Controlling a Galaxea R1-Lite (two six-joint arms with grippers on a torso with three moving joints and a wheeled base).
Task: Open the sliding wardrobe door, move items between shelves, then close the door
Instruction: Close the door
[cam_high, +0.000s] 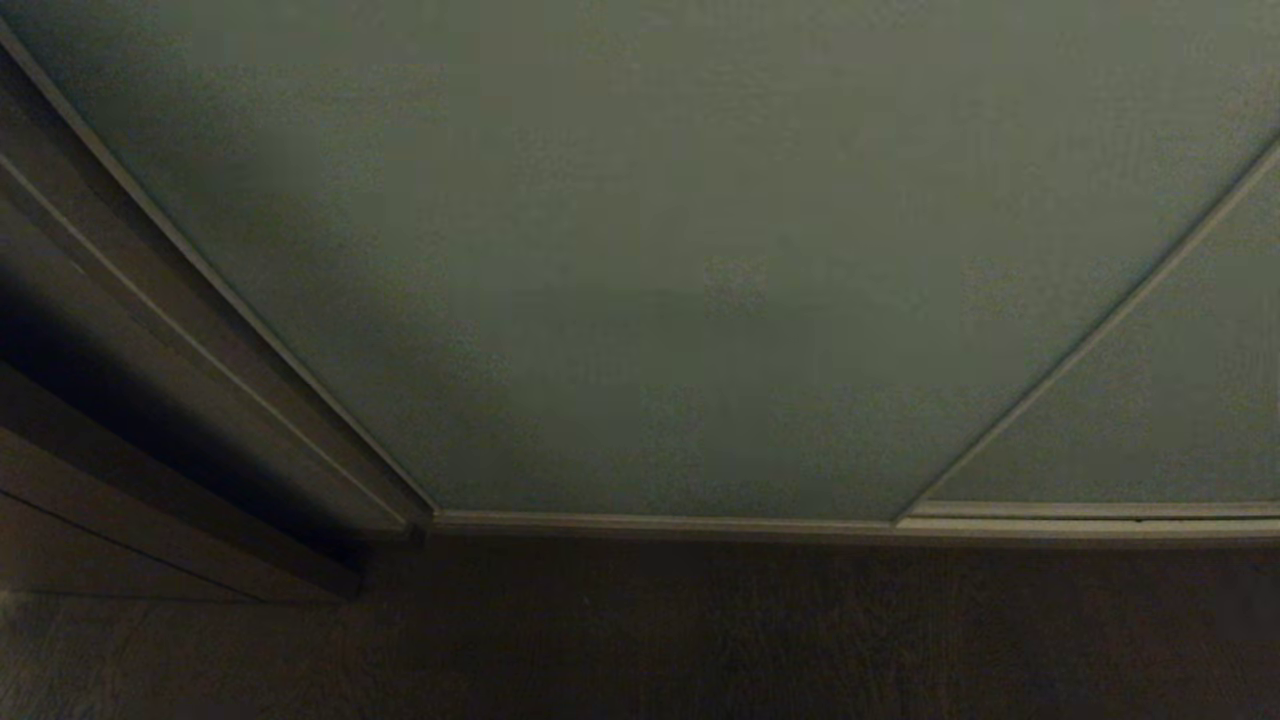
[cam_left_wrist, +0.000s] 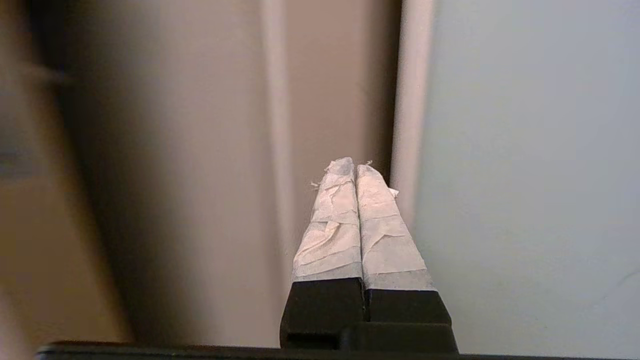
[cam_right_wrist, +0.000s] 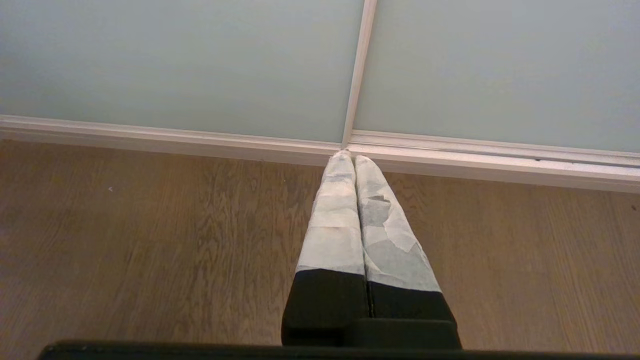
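**Door shut, both grippers empty**

The door (cam_high: 640, 260) stands closed above the floor (cam_high: 700, 630); the left gripper (cam_left_wrist: 355, 167), fingers pressed together on nothing, points just beside the door's frame (cam_left_wrist: 407, 110); the right gripper (cam_right_wrist: 350, 159), likewise closed and empty, hangs over the floor near the door.

Head view dim and murky, door (cam_high: 660, 260) edges bowed by lens distortion, deep shadow at left frame (cam_high: 150, 400), left wrist view smeared by blur, right wrist view evenly lit.

Wood floor (cam_right_wrist: 150, 240) w/ dark brown door frame (cam_high: 150, 400) at left.
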